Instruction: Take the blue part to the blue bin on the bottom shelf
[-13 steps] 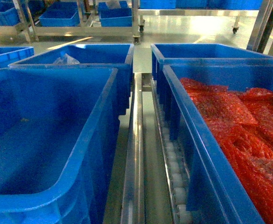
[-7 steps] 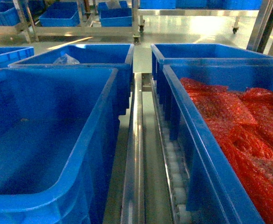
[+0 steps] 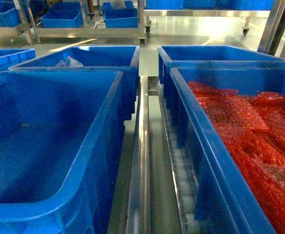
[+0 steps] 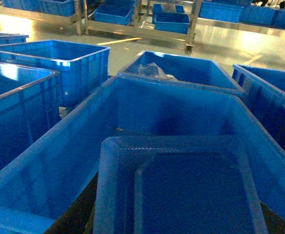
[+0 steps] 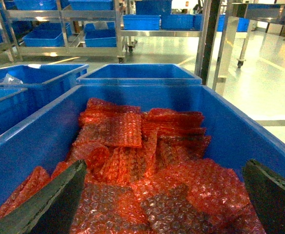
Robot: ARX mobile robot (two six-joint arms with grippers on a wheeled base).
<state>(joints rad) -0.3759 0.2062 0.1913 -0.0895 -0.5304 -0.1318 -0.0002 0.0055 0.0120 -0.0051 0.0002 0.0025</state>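
Observation:
In the left wrist view the blue part [image 4: 181, 185], a dark navy block, fills the lower middle. My left gripper [image 4: 179, 222] is shut on it, and only dark slivers of its fingers [image 4: 76, 214] show beside the block. The part hangs over the empty blue bin [image 4: 132, 107], which is also the near left bin [image 3: 49, 146] in the head view. The bins rest on the bottom shelf's steel rail [image 3: 143, 146] and white rollers [image 3: 181, 170]. My right gripper [image 5: 164, 195] is open above red bubble wrap [image 5: 132, 161]. Neither gripper shows in the head view.
A blue bin [image 3: 215, 161] on the right holds the red bubble wrap. Two more blue bins stand behind; the left one [image 3: 84, 61] holds a clear plastic bag. Another bin [image 4: 49, 63] sits further left. Steel racks with bins [image 3: 84, 19] stand across the floor.

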